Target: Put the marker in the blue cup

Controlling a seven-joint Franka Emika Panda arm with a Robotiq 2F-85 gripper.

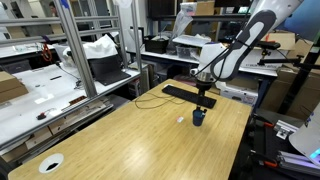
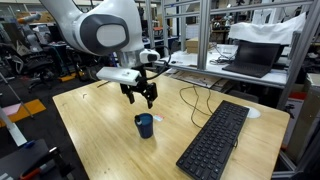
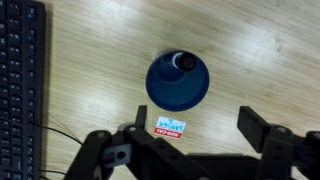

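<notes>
The blue cup [image 3: 177, 80] stands on the wooden table, seen from above in the wrist view. The marker [image 3: 183, 62] stands inside it, its dark tip leaning at the cup's far rim. The cup also shows in both exterior views [image 1: 199, 117] [image 2: 145, 125]. My gripper [image 3: 195, 122] is open and empty, with the cup beyond its fingertips in the wrist view. In both exterior views the gripper [image 1: 204, 98] [image 2: 141, 97] hangs a short way above the cup.
A black keyboard [image 2: 214, 141] lies beside the cup, also at the wrist view's left edge [image 3: 20, 80]. A small white blob [image 1: 181, 119] lies near the cup. A white disc with a dark centre [image 1: 50, 163] sits at the table corner. A cable [image 2: 192, 96] crosses the table.
</notes>
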